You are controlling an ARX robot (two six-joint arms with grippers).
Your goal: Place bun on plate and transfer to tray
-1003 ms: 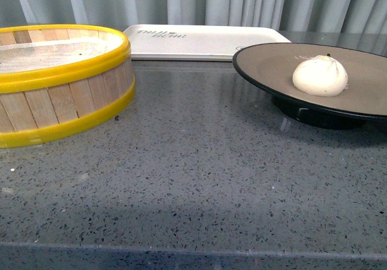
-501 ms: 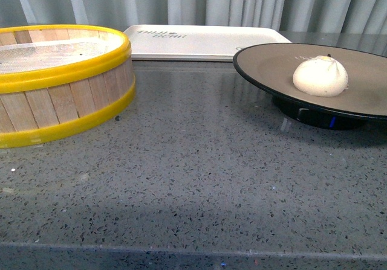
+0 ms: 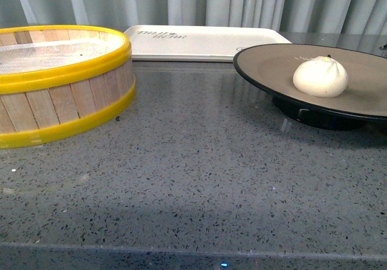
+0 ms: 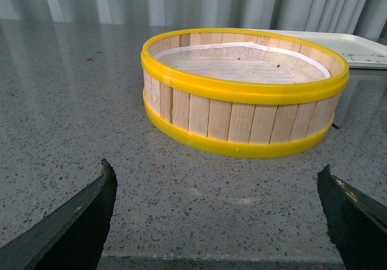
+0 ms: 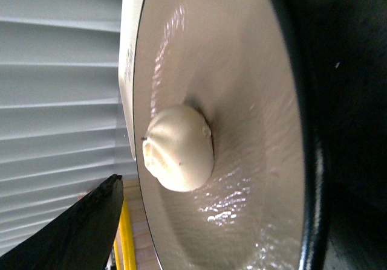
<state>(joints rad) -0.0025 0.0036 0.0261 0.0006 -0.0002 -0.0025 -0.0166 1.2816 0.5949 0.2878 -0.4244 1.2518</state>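
Note:
The bun (image 3: 320, 76) sits off-white and pleated on the brown-grey plate (image 3: 272, 64), which stands on the stone counter at the right. The cream tray (image 3: 205, 40) lies flat behind, at the back centre. Neither gripper shows in the front view. In the right wrist view the bun (image 5: 180, 148) and plate (image 5: 242, 70) fill the frame very close. My right gripper (image 5: 224, 234) is open with the plate's rim between its jaws, not closed on it. My left gripper (image 4: 221, 221) is open and empty above the counter, in front of the steamer basket.
A wooden steamer basket with yellow rims (image 3: 60, 83) stands at the left, empty inside; it also shows in the left wrist view (image 4: 242, 95). The tray's corner (image 4: 363, 43) shows behind it. Grey curtains close off the back. The counter's front edge (image 3: 193, 249) is near.

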